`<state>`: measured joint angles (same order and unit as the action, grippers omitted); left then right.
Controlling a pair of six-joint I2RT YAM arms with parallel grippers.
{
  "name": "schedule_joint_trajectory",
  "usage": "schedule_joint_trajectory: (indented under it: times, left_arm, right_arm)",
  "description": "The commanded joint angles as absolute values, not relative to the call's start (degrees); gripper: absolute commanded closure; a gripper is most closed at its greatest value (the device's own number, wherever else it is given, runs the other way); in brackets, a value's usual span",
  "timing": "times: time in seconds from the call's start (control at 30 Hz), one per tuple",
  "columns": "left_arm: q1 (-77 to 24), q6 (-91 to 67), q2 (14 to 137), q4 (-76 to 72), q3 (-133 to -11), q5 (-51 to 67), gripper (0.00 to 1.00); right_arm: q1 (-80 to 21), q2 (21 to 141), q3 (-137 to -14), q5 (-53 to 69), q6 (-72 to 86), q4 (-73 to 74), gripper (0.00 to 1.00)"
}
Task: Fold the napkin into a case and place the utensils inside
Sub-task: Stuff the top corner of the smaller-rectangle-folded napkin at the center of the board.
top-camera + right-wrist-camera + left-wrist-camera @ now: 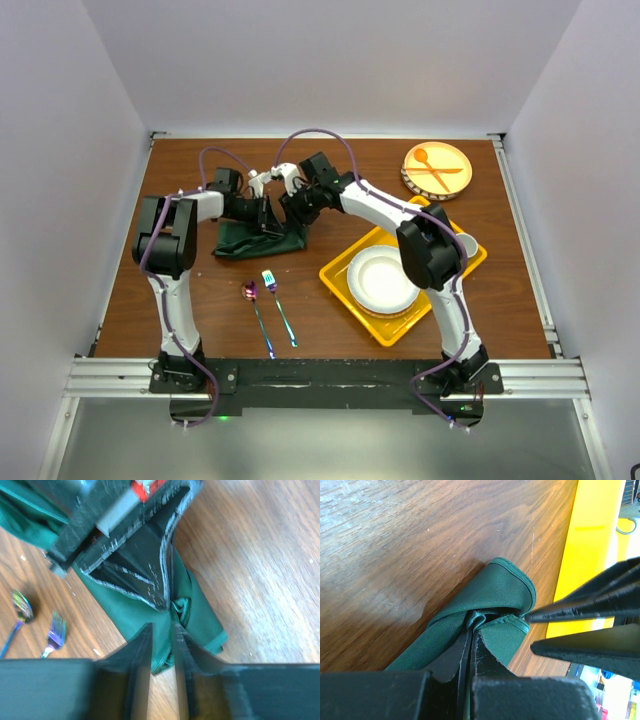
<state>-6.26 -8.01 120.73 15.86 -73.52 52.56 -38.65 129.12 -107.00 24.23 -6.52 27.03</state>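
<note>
The wooden counter [200,300] is brown and grained, with a dull sheen near the left jaws. A square yellow tray [340,272] lies to the outer side of the right jaws, well apart from them. It carries a round white plate [383,278], which the right arm partly covers from above. A tan plate [462,160] with an orange spoon and fork crossed on it sits further off on that same side.

The dark green napkin [500,590] lies bunched on the counter directly under both sets of jaws. It is matte, soft and hemmed, with a rounded folded corner pointing past them. The left jaws are pressed together on a gathered fold of this cloth, their scuffed black fingertips [462,647] almost meeting. The right jaws face them tip to tip and stand a narrow way apart. Green cloth shows in the gap between their fingertips [145,642], and no firm pinch is visible. The left jaws hide much of the napkin from the right wrist camera.

Clear of the napkin, on the near side of the jaws, lie the slim iridescent spoon [22,607] and fork [57,630]. Their handles are cut off in the wrist view.
</note>
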Motion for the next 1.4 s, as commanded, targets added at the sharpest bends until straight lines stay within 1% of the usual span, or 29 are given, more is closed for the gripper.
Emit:
schedule_joint_trajectory:
  times: [0.0, 0.07, 0.3, 0.57, 0.63, 0.7, 0.83, 0.87, 0.93, 0.97, 1.13, 1.17, 1.2, 1.23, 1.3, 1.33, 1.37]
  left_arm:
    - [-6.5, -7.91, 119.53, 16.0, -72.68, 51.06, 1.0]
    - [-6.5, -7.82, 119.62, 16.17, -72.77, 50.89, 1.0]
    - [-6.5, -7.3, 120.06, 16.52, -73.21, 50.8, 1.0]
    - [-6.5, -7.38, 120.15, 16.7, -73.56, 50.89, 1.0]
    - [-6.5, -7.38, 120.15, 16.7, -73.56, 50.8, 1.0]
    - [-6.5, -7.47, 120.15, 16.61, -73.65, 50.89, 1.0]
    - [-6.5, -7.47, 120.23, 16.52, -73.65, 51.06, 1.0]
    - [-6.5, -7.56, 120.15, 16.44, -73.57, 51.06, 1.0]
    - [-6.5, -7.73, 120.15, 16.35, -73.74, 51.33, 1.0]
    - [-6.5, -7.91, 120.15, 16.35, -73.74, 51.42, 1.0]
    - [-6.5, -8.17, 120.06, 15.91, -73.83, 52.12, 1.0]
    - [-6.5, -8.26, 120.06, 15.82, -73.83, 52.29, 1.0]
    - [-6.5, -8.35, 120.06, 15.82, -73.83, 52.47, 1.0]
    - [-6.5, -8.26, 119.88, 15.73, -73.74, 52.56, 1.0]
    - [-6.5, -8.09, 119.27, 15.64, -73.57, 52.65, 0.94]
    - [-6.5, -7.82, 118.92, 15.64, -73.3, 52.56, 0.87]
    - [-6.5, -7.65, 118.31, 15.99, -73.21, 52.12, 0.83]
  right_arm:
    - [-38.76, 123.49, -103.63, 21.45, -9.4, 23.56, 0.56]
    - [-38.76, 124.01, -103.71, 20.22, -10.89, 23.55, 0.54]
    - [-39.46, 126.65, -105.12, 17.32, -14.59, 23.3, 0.54]
    - [-40.17, 128.94, -106.17, 16.34, -16.52, 24.17, 0.59]
    - [-40.34, 129.02, -106.08, 17.05, -16.7, 24.61, 0.62]
    - [-40.52, 129.11, -105.56, 17.05, -16.79, 24.61, 0.62]
    - [-40.87, 129.9, -105.03, 15.47, -17.31, 23.47, 0.68]
    - [-40.96, 130.08, -105.03, 15.03, -17.75, 23.47, 0.73]
    - [-41.04, 130.69, -105.12, 14.33, -18.02, 23.38, 0.76]
    - [-40.96, 130.78, -105.03, 14.15, -18.28, 23.47, 0.81]
    - [-41.13, 131.4, -104.5, 13.8, -18.46, 23.2, 0.89]
    - [-41.22, 131.48, -104.41, 13.71, -18.63, 23.12, 0.92]
    - [-41.22, 131.48, -104.15, 13.62, -18.63, 23.03, 1.0]
    - [-41.22, 131.48, -104.06, 13.54, -18.63, 22.77, 1.0]
    - [-41.22, 131.57, -103.71, 13.01, -18.72, 22.5, 1.0]
    - [-41.22, 131.57, -103.54, 12.75, -18.72, 22.24, 1.0]
    - [-41.22, 131.57, -103.36, 12.4, -18.81, 21.98, 1.0]
